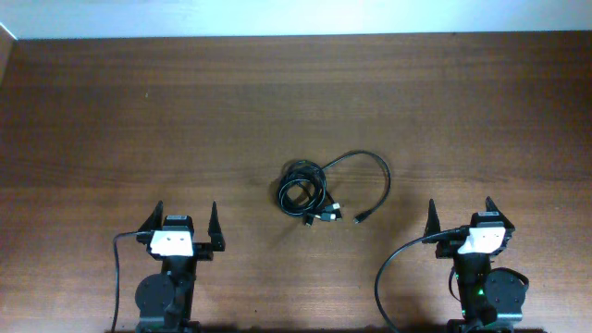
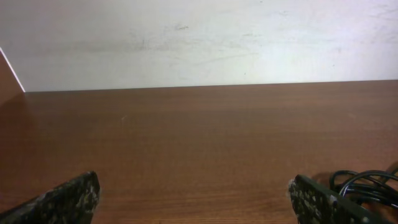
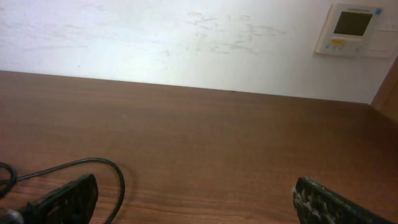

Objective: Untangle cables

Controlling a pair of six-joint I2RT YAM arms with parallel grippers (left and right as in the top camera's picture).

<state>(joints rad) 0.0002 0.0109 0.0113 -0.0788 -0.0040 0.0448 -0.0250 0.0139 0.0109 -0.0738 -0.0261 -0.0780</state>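
The cables [image 1: 310,191] lie in a tangled black coil at the middle of the wooden table, with one long loop [image 1: 370,166] arcing out to the right and small plugs [image 1: 326,216] at the front. My left gripper [image 1: 185,217] is open and empty, to the front left of the coil. My right gripper [image 1: 460,213] is open and empty, to the front right. The left wrist view shows part of the coil [image 2: 364,183] behind the right finger. The right wrist view shows the long loop [image 3: 93,165] by the left finger.
The brown wooden table [image 1: 185,111] runs back to a white wall. A wall thermostat [image 3: 351,28] shows in the right wrist view. Thick black arm wires [image 1: 393,277] hang by each arm base at the front edge.
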